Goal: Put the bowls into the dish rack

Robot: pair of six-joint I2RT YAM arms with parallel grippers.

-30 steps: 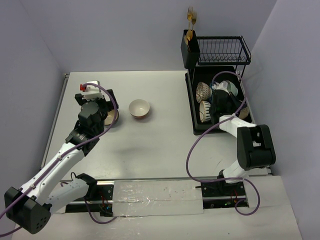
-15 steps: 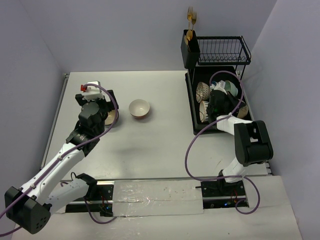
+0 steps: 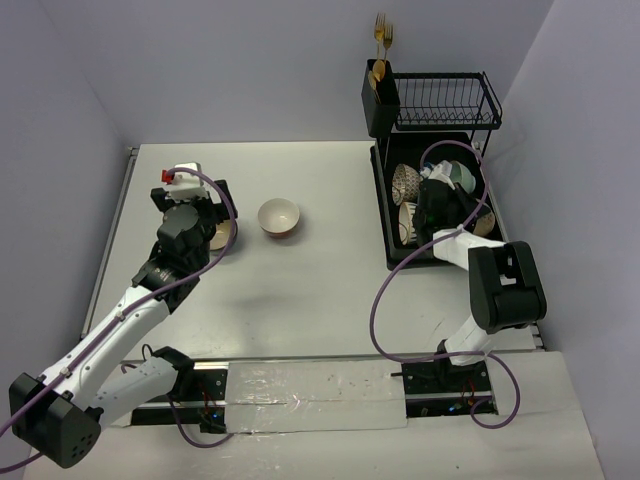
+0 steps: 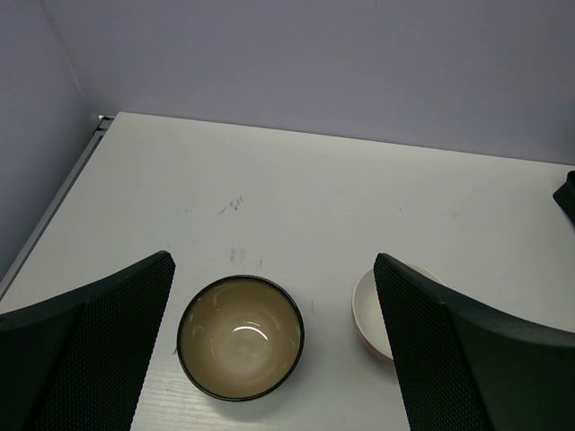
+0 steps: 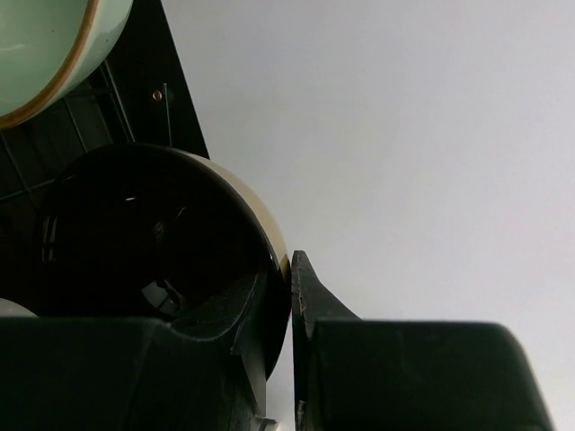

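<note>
Overhead, lavender walls [image 3: 250,70] enclose a white tabletop [image 3: 300,300]. Left pincer [image 4: 274,268] gapes above the tan dark-rimmed bowl [image 4: 240,337] toward the left edge; right pincer [image 5: 289,269] pinches a black-lined bowl [image 5: 162,242] inside the far-right-corner dish rack [image 3: 380,205].

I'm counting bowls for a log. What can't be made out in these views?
Top view: the right gripper covers part of the dish rack; bowl count there is unsure.
Left wrist: a finger hides half the white bowl.
Right wrist: the frame corner cuts off the mint bowl; the gripper hides the lower part of the dark bowl.
</note>
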